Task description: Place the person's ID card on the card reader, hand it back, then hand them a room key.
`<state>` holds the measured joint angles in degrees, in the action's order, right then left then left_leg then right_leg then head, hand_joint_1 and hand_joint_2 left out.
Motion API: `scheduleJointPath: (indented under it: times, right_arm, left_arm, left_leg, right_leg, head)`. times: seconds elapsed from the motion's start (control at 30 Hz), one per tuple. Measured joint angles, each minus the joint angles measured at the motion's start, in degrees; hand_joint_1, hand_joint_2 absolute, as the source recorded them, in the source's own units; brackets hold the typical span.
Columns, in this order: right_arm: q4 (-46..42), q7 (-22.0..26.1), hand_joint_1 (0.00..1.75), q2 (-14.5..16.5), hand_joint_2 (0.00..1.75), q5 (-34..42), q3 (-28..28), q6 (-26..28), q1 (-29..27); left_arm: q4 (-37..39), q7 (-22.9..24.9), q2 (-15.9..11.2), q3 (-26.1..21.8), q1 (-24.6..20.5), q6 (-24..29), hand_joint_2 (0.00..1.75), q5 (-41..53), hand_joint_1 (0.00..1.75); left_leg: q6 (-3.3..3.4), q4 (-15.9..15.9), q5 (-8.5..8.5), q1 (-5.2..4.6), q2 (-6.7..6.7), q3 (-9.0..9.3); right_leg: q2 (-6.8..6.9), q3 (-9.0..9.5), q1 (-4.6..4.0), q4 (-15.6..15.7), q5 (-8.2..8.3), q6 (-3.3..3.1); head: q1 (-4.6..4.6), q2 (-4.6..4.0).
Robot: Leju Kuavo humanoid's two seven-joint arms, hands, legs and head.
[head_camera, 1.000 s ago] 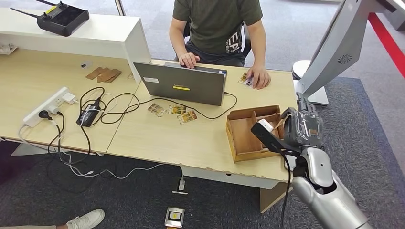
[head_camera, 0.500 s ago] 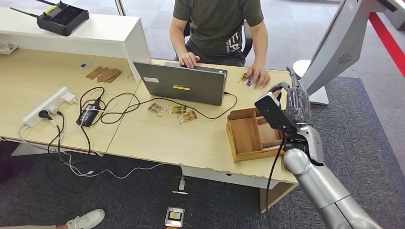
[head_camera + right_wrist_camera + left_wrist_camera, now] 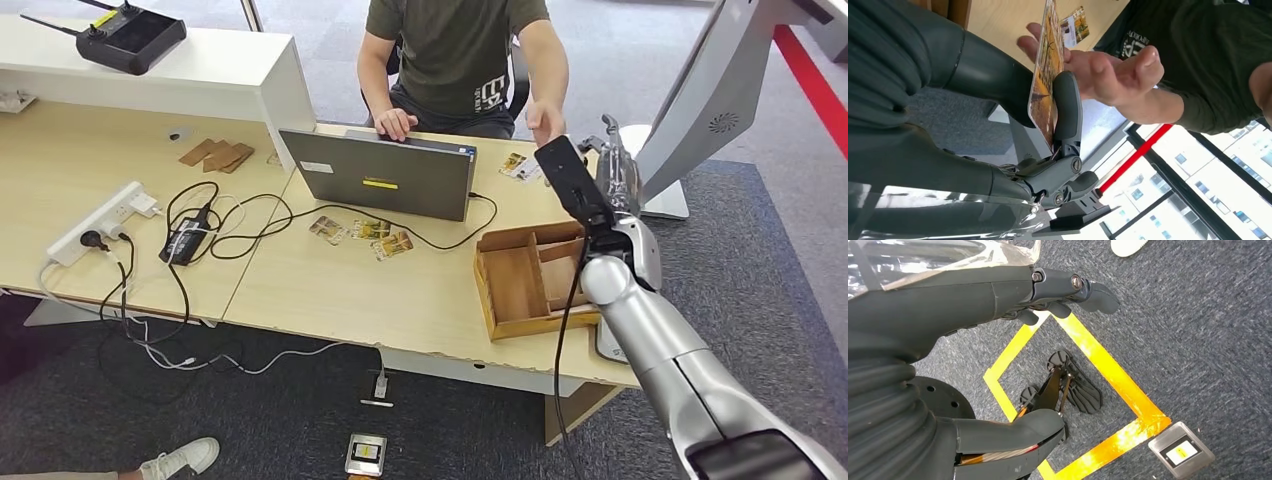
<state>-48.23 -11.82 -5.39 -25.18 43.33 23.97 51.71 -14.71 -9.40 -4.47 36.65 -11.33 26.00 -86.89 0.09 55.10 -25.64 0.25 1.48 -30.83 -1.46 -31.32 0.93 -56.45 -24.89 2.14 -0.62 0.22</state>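
We see a long light-wood desk [image 3: 330,290] with a white raised counter [image 3: 200,75] at its far left, and a person in a dark green shirt [image 3: 455,45] seated on the far side. Our right arm [image 3: 660,350] reaches up across the desk's right end, above a wooden compartment tray [image 3: 510,285] that sits near the front edge. A grey laptop [image 3: 385,178] stands open in front of the person, its back towards us.

Our right hand [image 3: 610,175] is raised towards the person. In the right wrist view we see it pinching a card [image 3: 1047,75] with yellow-brown printing between the thumb and a finger [image 3: 1067,107], the card held on edge. The person's hand [image 3: 1098,70] is open, palm towards the card, just beside it; we cannot tell whether it touches. The person's other hand [image 3: 397,124] rests at the laptop.

Our left hand [image 3: 1048,290] hangs over grey carpet marked with yellow tape [image 3: 1108,370]; its fingers are apart and hold nothing.

Smaller things lie on the desk: a white power strip [image 3: 100,220] with black cables [image 3: 215,225], a black controller [image 3: 130,38] on the counter, three cards [image 3: 365,235] in front of the laptop, and more cards [image 3: 520,165] near the person's raised hand.
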Motion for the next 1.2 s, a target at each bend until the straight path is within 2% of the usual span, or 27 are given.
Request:
scheduleJointPath:
  times: [0.17, 0.2, 0.3, 0.33, 0.57, 0.7, 0.8, 0.9, 1.07, 1.2]
  right_arm:
    - [3.49, -0.25, 1.75, 1.93, 1.75, -1.2, 0.15, -0.5, 0.86]
    - [4.04, -0.19, 1.44, 2.3, 1.75, -1.28, 0.17, -0.51, 0.93]
    - [5.43, 0.26, 0.14, 3.35, 1.75, -1.31, 0.19, -0.5, 1.16]
    - [5.85, 0.41, 0.0, 3.67, 1.75, -1.33, 0.19, -0.48, 1.27]
    - [7.85, -0.51, 0.0, 5.28, 1.75, -4.79, 0.19, 1.13, 1.81]
    - [7.45, -2.31, 0.0, 5.71, 1.75, -11.2, 0.18, 2.48, 1.74]
    - [4.04, -2.04, 0.0, 5.61, 1.75, -15.49, -0.05, 3.77, 0.32]
    - [-4.46, -0.69, 0.0, 4.56, 1.75, -19.24, -0.99, 1.32, -4.65]
    - [-23.4, -0.33, 0.0, 0.97, 1.75, -26.44, -2.93, -4.69, -18.08]
    - [-36.02, -0.43, 0.0, -2.73, 1.75, -26.35, -6.14, -2.32, -28.5]
  left_arm:
    - [0.01, -0.73, 0.4, 0.0, -0.08, -0.17, 1.75, -0.48, 0.0]
    - [0.01, -0.88, 0.45, -0.01, -0.07, -0.26, 1.75, -0.57, 0.0]
    - [0.02, -1.31, 0.54, -0.02, -0.05, -0.55, 1.75, -0.84, 0.0]
    - [0.02, -1.43, 0.56, -0.02, -0.03, -0.67, 1.75, -0.93, 0.0]
    - [0.1, -2.36, 0.6, -0.08, 0.24, -1.35, 1.75, -1.15, 0.0]
    - [0.2, -3.52, 0.67, -0.6, 0.61, -2.08, 1.75, -1.29, 0.0]
    - [0.33, -5.26, 0.79, -1.38, 1.24, -2.97, 1.75, -1.86, 0.0]
    - [0.5, -7.64, 0.94, -2.75, 2.45, -4.89, 1.75, -2.7, 0.0]
    - [1.05, -9.82, 1.05, -5.44, 5.05, -8.5, 1.75, -3.1, 0.0]
    - [1.55, -9.56, 1.02, -7.65, 6.15, -8.34, 1.75, -3.13, 0.0]
  left_leg:
    - [0.0, 0.0, 0.0, 0.01, 0.0, 0.0]
    - [0.0, 0.0, 0.0, 0.01, 0.0, 0.0]
    - [0.0, 0.0, 0.0, 0.01, 0.0, 0.0]
    - [0.0, 0.0, 0.0, 0.01, 0.0, 0.0]
    - [0.0, 0.0, 0.0, 0.01, -0.01, 0.01]
    - [0.0, 0.0, 0.0, 0.01, -0.02, 0.02]
    - [-0.01, 0.01, -0.01, 0.02, -0.03, 0.06]
    - [-0.02, 0.01, -0.08, 0.09, -0.03, 0.16]
    - [-0.03, 0.02, -0.25, 0.14, -0.03, 0.25]
    - [0.0, 0.01, -0.36, 0.15, -0.01, 0.3]
  right_leg:
    - [0.0, 0.0, 0.0, -0.01, 0.0, 0.0]
    - [0.0, 0.0, 0.0, -0.01, 0.0, 0.0]
    - [0.0, 0.0, -0.01, -0.01, 0.0, 0.0]
    - [0.0, 0.0, -0.01, -0.01, 0.0, 0.0]
    - [0.0, 0.0, 0.0, 0.0, 0.0, 0.0]
    - [0.0, 0.0, 0.0, 0.0, 0.0, 0.0]
    - [-0.01, 0.0, -0.01, 0.01, -0.01, 0.0]
    - [-0.02, 0.1, -0.08, 0.06, -0.07, -0.05]
    - [-0.02, 0.16, -0.15, 0.16, -0.21, -0.1]
    - [-0.02, 0.25, -0.16, 0.23, -0.32, -0.05]
  head:
    - [-0.01, 0.0]
    - [0.0, 0.0]
    - [0.01, 0.0]
    - [0.01, 0.0]
    - [0.0, 0.0]
    - [0.0, 0.0]
    - [0.0, 0.0]
    - [0.0, 0.0]
    - [0.0, 0.0]
    - [-0.01, 0.0]
